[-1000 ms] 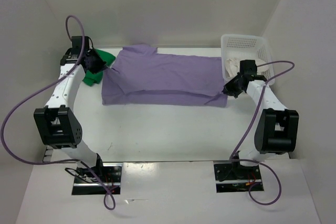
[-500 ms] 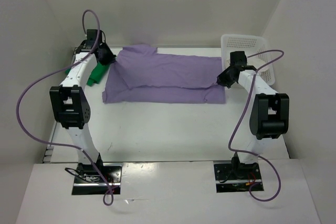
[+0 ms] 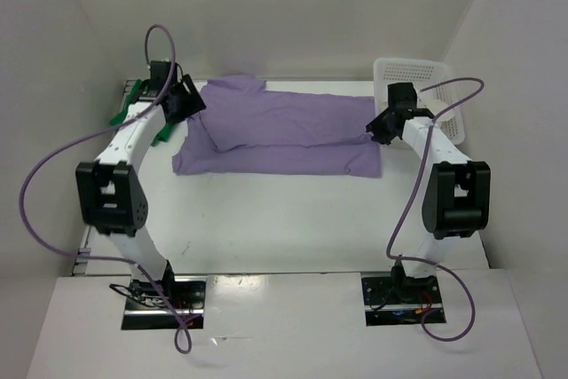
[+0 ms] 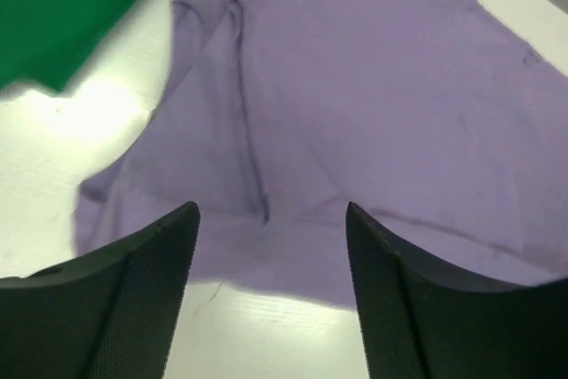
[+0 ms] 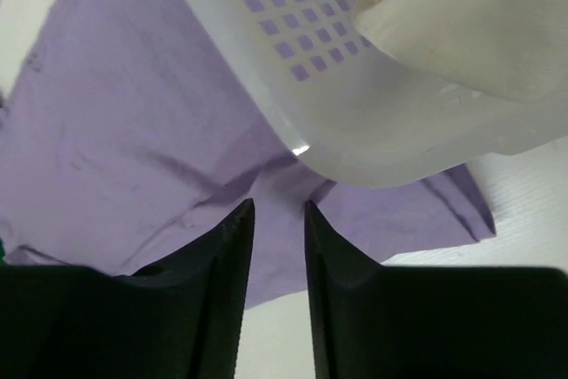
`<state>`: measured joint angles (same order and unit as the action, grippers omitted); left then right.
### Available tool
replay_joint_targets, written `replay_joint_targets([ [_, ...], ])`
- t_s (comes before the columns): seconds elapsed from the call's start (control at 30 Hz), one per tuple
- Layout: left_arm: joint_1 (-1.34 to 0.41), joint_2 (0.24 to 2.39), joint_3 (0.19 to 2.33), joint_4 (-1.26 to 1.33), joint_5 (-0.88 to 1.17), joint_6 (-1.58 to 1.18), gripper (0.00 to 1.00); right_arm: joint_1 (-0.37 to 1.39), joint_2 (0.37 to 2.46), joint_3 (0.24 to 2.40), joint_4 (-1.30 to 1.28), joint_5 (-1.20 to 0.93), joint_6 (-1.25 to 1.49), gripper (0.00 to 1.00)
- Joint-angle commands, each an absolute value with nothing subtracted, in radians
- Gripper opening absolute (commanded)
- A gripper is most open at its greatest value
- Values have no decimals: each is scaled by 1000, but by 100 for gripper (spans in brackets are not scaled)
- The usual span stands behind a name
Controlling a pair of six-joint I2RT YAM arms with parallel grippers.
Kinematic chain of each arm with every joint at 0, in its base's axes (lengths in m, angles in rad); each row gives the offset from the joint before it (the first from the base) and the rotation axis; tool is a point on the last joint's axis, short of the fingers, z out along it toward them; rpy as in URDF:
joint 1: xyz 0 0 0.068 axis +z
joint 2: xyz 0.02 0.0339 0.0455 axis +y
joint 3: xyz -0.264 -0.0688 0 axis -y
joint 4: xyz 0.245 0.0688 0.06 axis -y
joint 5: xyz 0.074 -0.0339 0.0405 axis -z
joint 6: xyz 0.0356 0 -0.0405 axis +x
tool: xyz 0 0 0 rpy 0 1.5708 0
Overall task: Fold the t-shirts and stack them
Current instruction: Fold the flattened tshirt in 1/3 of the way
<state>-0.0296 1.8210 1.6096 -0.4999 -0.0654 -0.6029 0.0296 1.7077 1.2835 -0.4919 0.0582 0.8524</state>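
The lavender-purple t-shirt [image 3: 284, 130] lies spread across the back of the table, its front part folded back over itself. My left gripper [image 3: 188, 106] hovers over its left end, open, with only cloth and table below the fingers [image 4: 271, 215]. At the shirt's right end, beside the basket, my right gripper [image 3: 377, 128] stands open by a narrow gap [image 5: 278, 210] with nothing pinched. The green t-shirt [image 3: 163, 134] lies at the far left, mostly behind my left arm, and shows in the left wrist view [image 4: 62, 6]. The cream-white t-shirt [image 5: 461, 24] sits inside the basket.
A white lattice basket [image 3: 408, 65] stands at the back right corner, its wall [image 5: 337, 86] close above my right fingers. Walls enclose the table on the left, back and right.
Both arms carried the purple shirt's front edge toward the back, folding it over. Both grippers, shut on the cloth before, have now opened and let it go.
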Motion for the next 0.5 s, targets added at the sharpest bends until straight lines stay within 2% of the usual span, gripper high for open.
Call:
replay_joint_targets([
  [0.0,-25,1600,1400,-468,-104,-577,73,41,1605,1356,-469,94,839,36],
  [0.07,-25,1485,1278,-468,-83,-600,62,51,1579,1344,-482,103,828,39],
  [0.1,-25,1455,1223,-468,-83,-600,50,60,1542,1335,-492,103,828,39],
  [0.17,4,1387,1086,-468,-36,-626,42,80,1503,1284,-492,103,828,39],
  [0.23,47,1378,1025,-440,6,-644,35,98,1455,1229,-492,92,828,29],
  [0.27,72,1387,987,-431,30,-658,35,118,1441,1206,-492,72,845,23],
  [0.3,102,1402,986,-422,66,-658,35,130,1428,1183,-482,52,854,7],
  [0.33,112,1439,974,-422,66,-678,35,146,1419,1142,-482,35,864,0],
  [0.37,112,1457,974,-407,75,-689,38,165,1404,1122,-482,35,886,0],
  [0.4,127,1472,974,-391,95,-702,48,208,1404,1103,-471,35,896,0],
  [0.47,143,1496,948,-364,104,-767,54,236,1394,1040,-451,16,934,0],
])
